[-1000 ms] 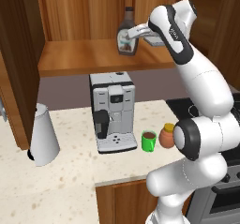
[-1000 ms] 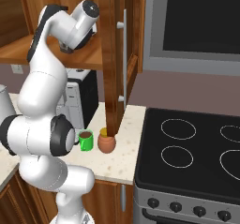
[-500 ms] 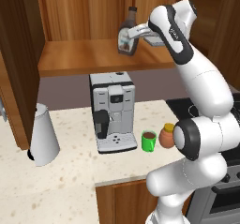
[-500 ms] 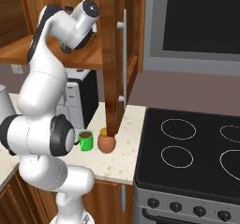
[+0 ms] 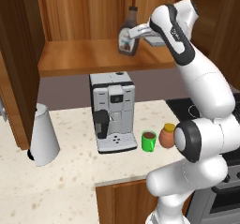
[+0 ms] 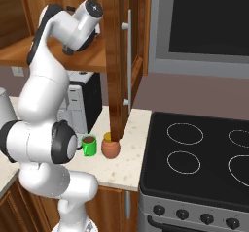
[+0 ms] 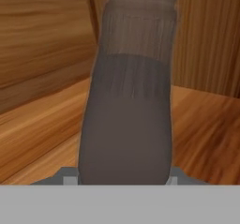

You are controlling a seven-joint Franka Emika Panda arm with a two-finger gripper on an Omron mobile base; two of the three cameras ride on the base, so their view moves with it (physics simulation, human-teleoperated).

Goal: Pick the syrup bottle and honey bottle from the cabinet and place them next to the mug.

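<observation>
Upper centre of left base view: gripper [image 5: 132, 33] clamped on the syrup bottle [image 5: 127, 33], upright on the cabinet [image 5: 84, 59] shelf. Lower centre: mug [image 5: 149, 141] on the counter [image 5: 79, 171], honey bottle [image 5: 167, 136] just beside it at right. Hand view: syrup bottle's dark body at centre frame.

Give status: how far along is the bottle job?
Done: honey bottle stands on the counter beside the mug. In hand: end effector is shut on the syrup bottle, which is at the cabinet shelf. Left: carry the syrup down next to the mug.
</observation>
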